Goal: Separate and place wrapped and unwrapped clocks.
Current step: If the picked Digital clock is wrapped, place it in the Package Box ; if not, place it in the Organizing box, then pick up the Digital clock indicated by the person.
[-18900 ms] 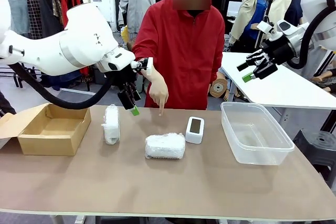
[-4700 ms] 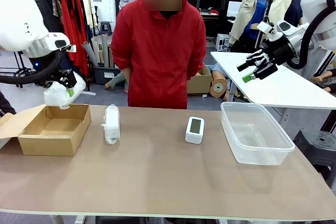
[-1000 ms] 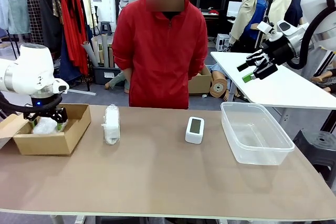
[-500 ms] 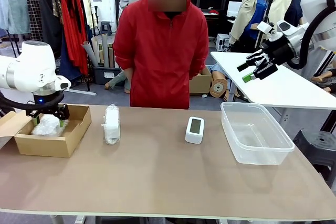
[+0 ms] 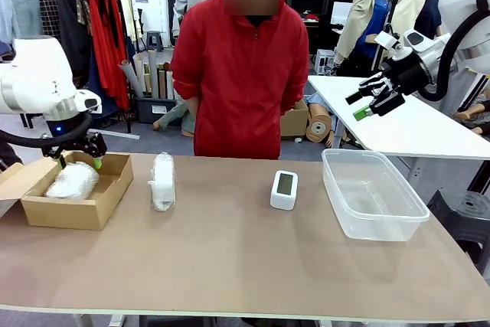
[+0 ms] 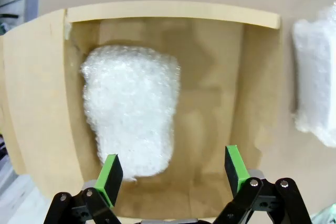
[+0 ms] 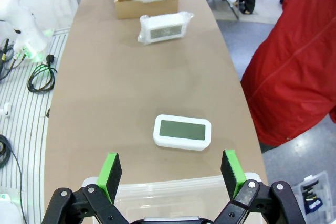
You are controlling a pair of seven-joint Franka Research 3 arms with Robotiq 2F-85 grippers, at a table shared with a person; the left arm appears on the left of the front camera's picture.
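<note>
One wrapped clock (image 5: 71,180), a white bubble-wrap bundle, lies inside the brown cardboard box (image 5: 107,193) at the table's left. My left gripper (image 5: 79,161) hovers just above it, open and holding nothing. In the left wrist view the bundle (image 6: 131,124) lies below my spread fingers (image 6: 111,174). A second wrapped clock (image 5: 162,180) rests on the table right of the box. The bare white clock (image 5: 284,189) with its grey screen stands near the middle. My right gripper (image 5: 367,102) hangs open high at the right, and its wrist view shows the bare clock (image 7: 182,131) below it.
A clear plastic tub (image 5: 398,227) stands at the right of the table, its rim (image 7: 173,188) just under my right gripper. A person in a red jacket (image 5: 249,74) stands at the far edge, hands behind the back. A white table (image 5: 413,132) stands behind at the right.
My left gripper has risen out of the cardboard box, leaving the wrapped bundle lying inside it. The right arm has not moved.
</note>
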